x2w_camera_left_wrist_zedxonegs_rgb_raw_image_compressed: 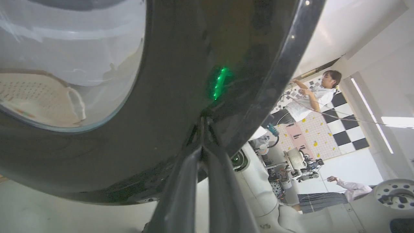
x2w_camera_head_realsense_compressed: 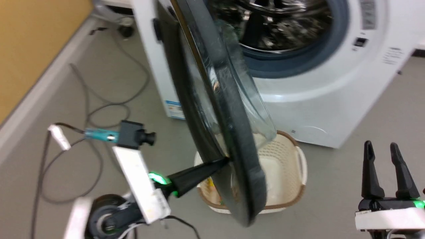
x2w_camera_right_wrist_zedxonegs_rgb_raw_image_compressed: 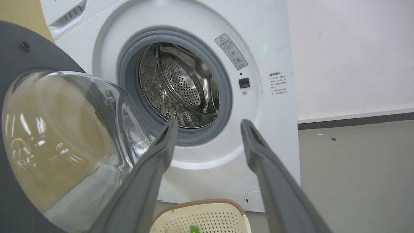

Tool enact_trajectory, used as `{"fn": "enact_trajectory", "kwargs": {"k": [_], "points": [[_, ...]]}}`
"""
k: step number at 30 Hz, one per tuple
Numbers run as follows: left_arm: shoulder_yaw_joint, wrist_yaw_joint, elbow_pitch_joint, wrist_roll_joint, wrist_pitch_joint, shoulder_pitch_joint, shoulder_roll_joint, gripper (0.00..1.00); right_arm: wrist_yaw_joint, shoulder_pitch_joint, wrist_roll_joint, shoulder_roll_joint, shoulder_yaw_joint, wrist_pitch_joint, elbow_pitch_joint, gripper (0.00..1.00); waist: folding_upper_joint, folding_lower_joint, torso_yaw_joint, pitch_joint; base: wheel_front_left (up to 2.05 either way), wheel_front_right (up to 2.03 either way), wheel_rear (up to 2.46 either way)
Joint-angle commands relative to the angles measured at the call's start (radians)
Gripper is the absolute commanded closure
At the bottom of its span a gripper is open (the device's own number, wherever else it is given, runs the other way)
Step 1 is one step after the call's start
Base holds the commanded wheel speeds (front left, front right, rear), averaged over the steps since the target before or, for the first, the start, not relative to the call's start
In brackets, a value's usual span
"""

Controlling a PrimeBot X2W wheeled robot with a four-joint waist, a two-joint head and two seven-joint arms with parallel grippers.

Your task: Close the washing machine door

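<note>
Head view: grey floor (x2w_camera_head_realsense_compressed: 382, 109); left jaws seemingly together on door (x2w_camera_head_realsense_compressed: 247, 172), right jaws spread.

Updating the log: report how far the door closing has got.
Done: left gripper, jaws shut, touches the washing machine door at its black rim. In hand: the door stands partly swung. Left: swinging it over the exposed drum mouth; right gripper waits, jaws open.

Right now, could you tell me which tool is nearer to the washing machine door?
Left. The left tool touches the washing machine door with closed tips on its black rim; the right tool hangs open to the door's right, apart from it.
</note>
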Motion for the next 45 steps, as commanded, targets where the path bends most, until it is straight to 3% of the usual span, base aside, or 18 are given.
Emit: {"fn": "enact_trajectory", "kwargs": {"k": [1, 10, 20, 24, 29, 30, 34, 41, 42, 43, 45], "points": [[-0.031, -0.005, 0.027, 0.006, -0.030, -0.020, -0.012, 1.00, 0.001, -0.018, -0.009, 0.002, 0.001, -0.005, -0.007, 0.00, 0.0000, 0.0000, -0.085, 0.023, 0.00, 0.00, 0.00], [-0.144, -0.005, 0.172, 0.034, -0.288, -0.080, -0.014, 1.00, 0.001, -0.041, -0.009, 0.002, -0.012, -0.005, -0.011, 0.00, 0.0000, 0.0000, -0.230, 0.058, 0.00, 0.00, 0.00], [-0.302, -0.005, 0.287, 0.015, -0.541, -0.116, 0.005, 1.00, 0.001, -0.052, -0.015, 0.002, -0.020, -0.005, -0.014, 0.00, 0.0000, 0.0000, -0.254, 0.077, 0.00, 0.00, 0.00], [-0.370, -0.005, 0.341, 0.113, -0.703, -0.125, 0.054, 1.00, 0.001, -0.051, -0.012, 0.002, -0.015, -0.005, -0.011, 0.00, 0.0000, 0.0000, -0.247, 0.059, 0.00, 0.00, 0.00], [-0.422, -0.004, 0.451, 0.331, -0.941, -0.134, 0.131, 1.00, 0.001, -0.027, -0.011, 0.002, -0.025, -0.005, -0.006, 0.00, 0.0000, 0.0000, -0.229, 0.018, 0.00, 0.00, 0.00], [-0.427, 0.010, 0.471, 0.401, -0.990, -0.143, 0.150, 1.00, 0.001, -0.023, -0.010, 0.002, -0.026, -0.005, -0.007, 0.00, 0.0000, 0.0000, -0.225, 0.011, 0.00, 0.00, 0.00], [-0.426, 0.155, 0.520, 0.639, -1.151, -0.171, 0.191, 1.00, 0.001, -0.013, -0.022, 0.002, -0.033, -0.005, -0.017, 0.00, 0.0000, 0.0000, -0.216, -0.010, 0.00, 0.00, 0.00], [-0.251, 0.353, 0.414, 0.826, -1.190, -0.128, 0.168, 1.00, 0.001, -0.023, -0.035, 0.002, -0.088, -0.005, -0.048, 0.00, 0.0000, 0.0000, -0.200, -0.023, 0.00, 0.00, 0.00], [-0.222, 0.384, 0.400, 0.864, -1.190, -0.107, 0.168, 0.06, 0.001, -0.026, -0.036, 0.002, -0.087, -0.005, -0.056, 0.00, 0.0000, 0.0000, -0.199, -0.024, 0.00, 0.00, 0.00], [-0.191, 0.417, 0.374, 0.909, -1.191, -0.089, 0.165, 0.00, 0.001, -0.030, -0.038, 0.002, -0.087, -0.005, -0.064, 0.00, 0.0000, 0.0000, -0.199, -0.025, 0.00, 0.00, 0.00], [-0.154, 0.457, 0.344, 0.981, -1.191, -0.043, 0.163, 0.00, 0.001, -0.036, -0.043, 0.002, -0.082, -0.005, -0.079, 0.00, 0.0000, 0.0000, -0.197, -0.028, 0.00, 0.00, 0.00]]}}
